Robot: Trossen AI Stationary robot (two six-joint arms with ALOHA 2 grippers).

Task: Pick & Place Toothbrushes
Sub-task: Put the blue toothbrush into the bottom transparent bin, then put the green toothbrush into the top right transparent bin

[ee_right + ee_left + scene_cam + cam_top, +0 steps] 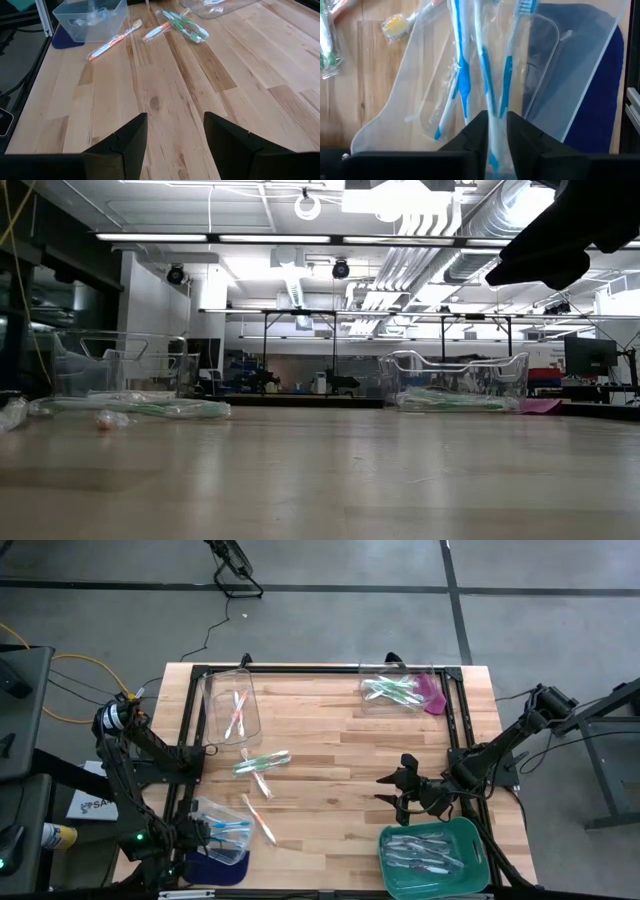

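Four toothbrushes (262,763) mid-table, edges distant.

Overhead view down on whole table (330,740); low view level across it; wrist views close.

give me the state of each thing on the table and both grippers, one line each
left gripper: shut on a blue toothbrush, over the near-left clear bin
right gripper: open, empty, above bare wood
green tray: upright, holds pale toothbrushes
far-left clear bin: upright, orange toothbrushes inside
far-right clear bin: holds green toothbrushes
loose toothbrushes: lying flat on the table
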